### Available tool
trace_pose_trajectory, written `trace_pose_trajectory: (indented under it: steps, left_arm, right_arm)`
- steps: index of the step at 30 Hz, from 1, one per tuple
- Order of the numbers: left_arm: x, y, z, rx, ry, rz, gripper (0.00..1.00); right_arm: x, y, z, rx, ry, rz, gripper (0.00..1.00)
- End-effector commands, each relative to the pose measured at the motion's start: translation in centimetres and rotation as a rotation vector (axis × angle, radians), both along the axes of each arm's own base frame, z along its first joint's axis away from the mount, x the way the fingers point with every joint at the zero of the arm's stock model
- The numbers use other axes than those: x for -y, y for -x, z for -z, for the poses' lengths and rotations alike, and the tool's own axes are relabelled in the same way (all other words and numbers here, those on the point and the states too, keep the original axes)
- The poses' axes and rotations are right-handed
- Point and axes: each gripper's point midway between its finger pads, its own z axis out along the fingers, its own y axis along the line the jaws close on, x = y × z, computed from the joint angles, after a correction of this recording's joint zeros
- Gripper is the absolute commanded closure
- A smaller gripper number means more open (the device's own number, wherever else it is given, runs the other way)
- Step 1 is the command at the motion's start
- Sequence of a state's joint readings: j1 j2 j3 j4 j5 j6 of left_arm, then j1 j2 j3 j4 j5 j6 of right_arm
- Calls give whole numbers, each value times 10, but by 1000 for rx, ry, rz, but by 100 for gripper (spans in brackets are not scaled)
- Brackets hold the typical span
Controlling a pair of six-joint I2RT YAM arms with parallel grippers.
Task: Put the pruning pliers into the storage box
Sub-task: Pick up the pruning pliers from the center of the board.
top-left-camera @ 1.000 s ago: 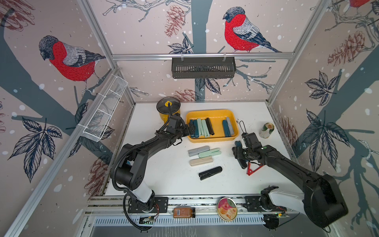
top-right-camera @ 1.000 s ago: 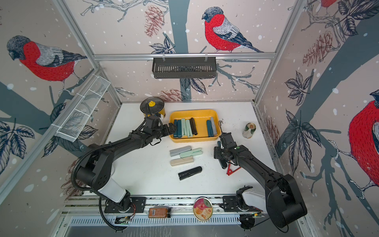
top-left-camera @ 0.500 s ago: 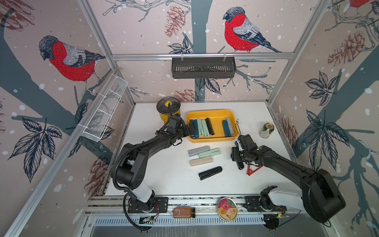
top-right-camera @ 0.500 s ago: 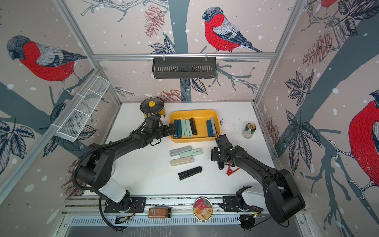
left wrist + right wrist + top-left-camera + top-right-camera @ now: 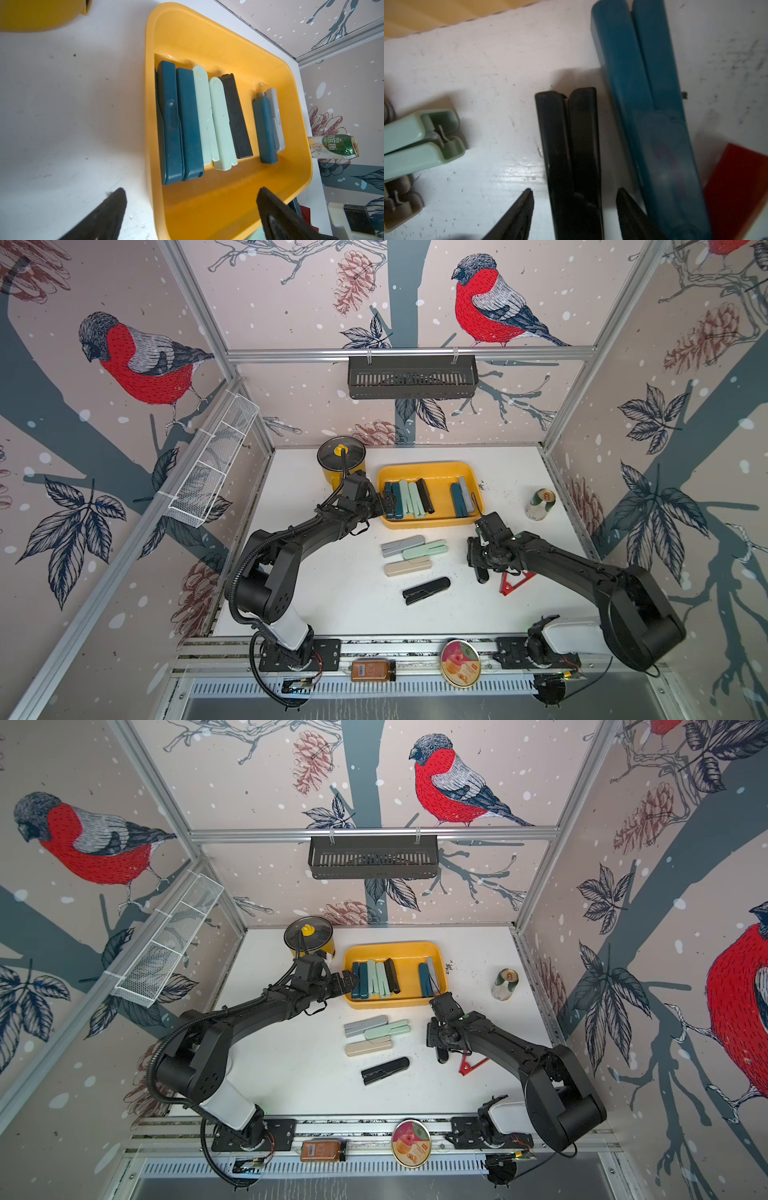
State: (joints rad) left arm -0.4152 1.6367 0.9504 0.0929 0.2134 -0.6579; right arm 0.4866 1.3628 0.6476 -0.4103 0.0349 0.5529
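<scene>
About halfway through, judging by the count. Toward the far side of the white table (image 5: 340,605): the shallow rectangular yellow plastic storage box (image 5: 440,477), already loaded with seven slim two-bar plastic pruning pliers (image 5: 220,124). Laid flat and side by side there: two dark teal, two mint and one black in a row at one end, then a gap, then a teal and a pale grey pair touching each other. Left to move, as far as can be seen: seven more on the table. Just in front of the box, a close cluster of grey pliers (image 5: 402,544), mint pliers (image 5: 424,549) and beige pliers (image 5: 407,567), with black pliers (image 5: 426,590) apart from them, nearer the front edge. Under the right arm, a second black pliers (image 5: 571,155), teal pliers (image 5: 650,124) just beside it and red V-shaped pliers (image 5: 737,187) beyond. At the box's left end, left fingers (image 5: 108,214) spread wide and empty, one over the table, one over the box. Either side of the second black pliers, right fingers (image 5: 517,216) partly open, with table showing in both gaps, so nothing gripped yet. Alike in build: smooth, matt, two bars folded flat together, a small spring visible at the mint one's end. Splayed open only in the red one.
</scene>
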Motion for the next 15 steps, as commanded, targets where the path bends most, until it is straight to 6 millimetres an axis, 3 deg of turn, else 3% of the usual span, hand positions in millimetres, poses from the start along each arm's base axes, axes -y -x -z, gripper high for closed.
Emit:
trace_pose_trajectory:
  steps: [1,6,15]
  left_arm:
    - [4,-4,-7,23,26,5,2]
    - [4,-4,-6,22,25,4,2]
    - [3,-5,-6,19,23,1,2]
  right_arm:
    - [4,-5,1,3,40,18,35]
    - [4,-12,6,1,76,13,36]
    - [-1,-19,0,28,85,-2,56]
